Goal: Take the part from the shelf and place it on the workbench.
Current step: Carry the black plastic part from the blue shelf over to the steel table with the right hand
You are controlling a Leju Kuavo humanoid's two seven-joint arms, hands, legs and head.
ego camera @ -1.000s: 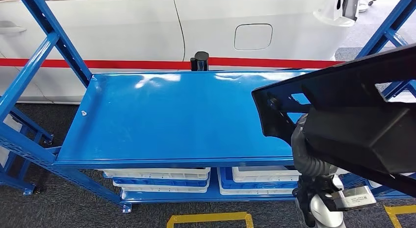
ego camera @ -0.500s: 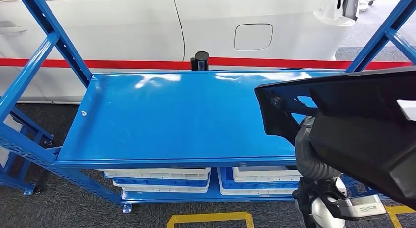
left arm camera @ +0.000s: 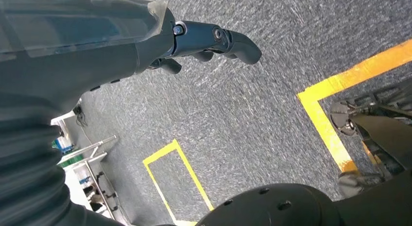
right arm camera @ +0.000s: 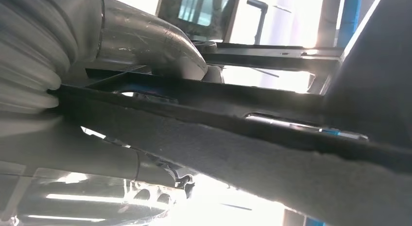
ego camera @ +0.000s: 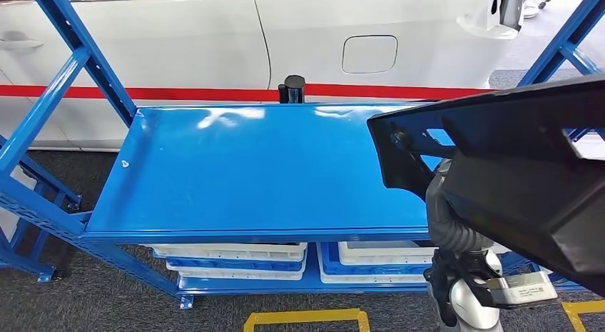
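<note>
The part is a large black panel with cut-outs, held up close to the head camera, above the right end of the blue shelf. My right arm rises under it, and its ribbed wrist shows below the panel's edge. In the right wrist view my right hand grips the part, its grey thumb lying over the panel's edge. My left hand hangs over grey carpet, fingers loosely bent and apart, holding nothing.
The shelf's top deck is bare blue metal with slanted blue uprights at both ends. White trays are stacked on the level beneath. A white car body stands behind the shelf. Yellow tape marks the floor.
The held part dipped a little to the right, then came back up and left to about where it was. The shelf stayed where it was.
</note>
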